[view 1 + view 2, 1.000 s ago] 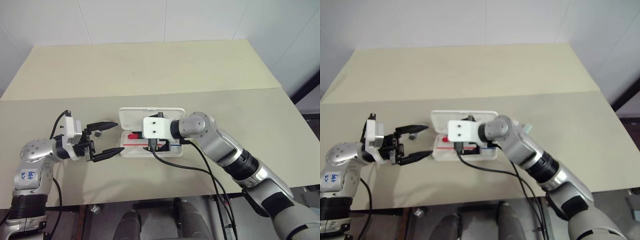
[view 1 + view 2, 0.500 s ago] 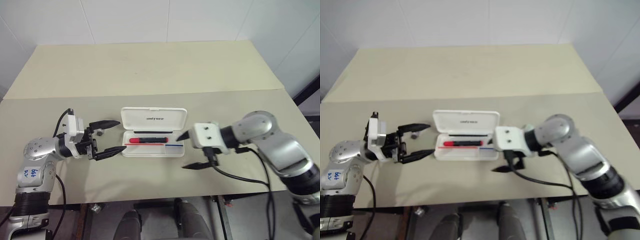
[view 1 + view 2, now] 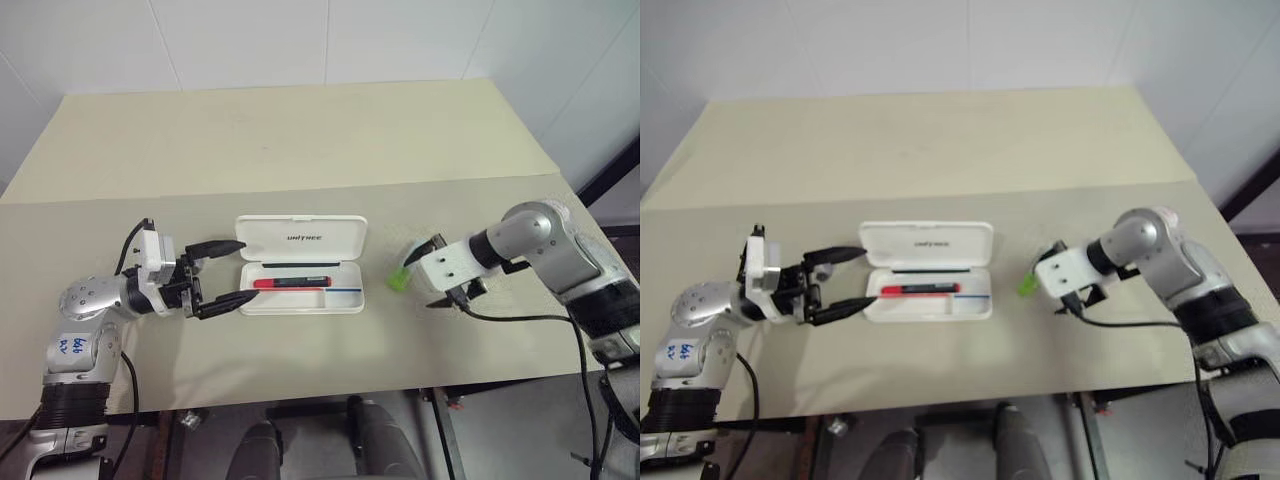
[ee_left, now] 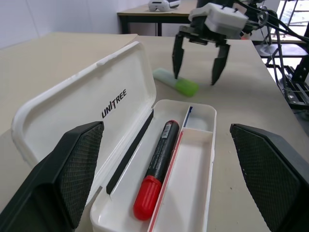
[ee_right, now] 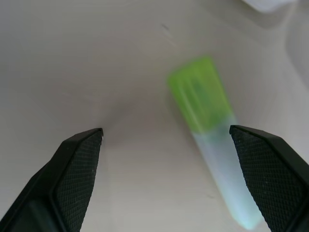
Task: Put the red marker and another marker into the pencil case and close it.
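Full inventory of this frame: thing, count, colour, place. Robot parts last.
pencil case: 1, white, open on the table between the two arms, lid raised at the far side.
red marker: 1, red with a dark end, lying inside the case tray.
green marker: 1, bright green with a pale section, on the table to the right of the case, apart from it.
table: 1, beige, under everything.
second table: 1, dark legs, in the background of the left wrist view, with a pale item on it.
left claw: 1, black fingers, open, level, at the case's left end.
right claw: 1, black fingers, open, pointing down above the green marker, not gripping it.
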Motion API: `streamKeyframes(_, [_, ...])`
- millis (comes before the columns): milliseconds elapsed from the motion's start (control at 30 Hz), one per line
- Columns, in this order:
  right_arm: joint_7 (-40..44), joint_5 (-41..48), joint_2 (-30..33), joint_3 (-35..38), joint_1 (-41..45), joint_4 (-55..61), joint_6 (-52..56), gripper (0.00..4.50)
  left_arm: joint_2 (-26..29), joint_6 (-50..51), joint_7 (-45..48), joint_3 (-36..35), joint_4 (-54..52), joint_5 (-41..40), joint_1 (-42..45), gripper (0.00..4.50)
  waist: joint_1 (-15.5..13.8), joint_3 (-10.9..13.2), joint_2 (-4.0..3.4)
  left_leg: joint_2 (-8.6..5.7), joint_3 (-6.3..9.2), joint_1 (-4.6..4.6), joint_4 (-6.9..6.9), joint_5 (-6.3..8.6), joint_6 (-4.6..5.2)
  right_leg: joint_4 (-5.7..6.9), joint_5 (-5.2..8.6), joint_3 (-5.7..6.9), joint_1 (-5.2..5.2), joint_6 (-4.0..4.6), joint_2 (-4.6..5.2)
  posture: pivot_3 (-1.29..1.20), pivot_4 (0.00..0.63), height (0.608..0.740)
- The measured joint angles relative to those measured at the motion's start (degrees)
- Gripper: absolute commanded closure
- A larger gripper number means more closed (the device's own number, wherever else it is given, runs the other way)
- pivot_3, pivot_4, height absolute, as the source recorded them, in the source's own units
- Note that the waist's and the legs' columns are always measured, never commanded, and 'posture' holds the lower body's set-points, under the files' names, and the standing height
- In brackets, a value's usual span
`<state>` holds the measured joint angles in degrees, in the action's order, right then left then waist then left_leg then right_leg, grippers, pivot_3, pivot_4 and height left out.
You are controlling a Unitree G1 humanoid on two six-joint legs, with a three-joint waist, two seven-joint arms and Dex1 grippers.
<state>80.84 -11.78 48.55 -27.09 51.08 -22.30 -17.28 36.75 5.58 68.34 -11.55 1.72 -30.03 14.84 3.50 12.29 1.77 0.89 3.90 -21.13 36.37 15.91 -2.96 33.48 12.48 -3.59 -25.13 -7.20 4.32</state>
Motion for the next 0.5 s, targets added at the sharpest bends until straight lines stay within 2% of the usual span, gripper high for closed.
streamKeyframes(500, [2.4,-5.0,-8.7,-2.5,11.8,-23.4,-12.9,0.06,0.4,0.8,-2.6,-2.0,-4.5,0.0,-4.6,0.00,0.3,0.0,0.05,0.00,0.01,0.53,0.07,-0.09,0.00,-0.04,0.25,-0.04,0.61,0.57,-0.01,0.00,0.150,0.740])
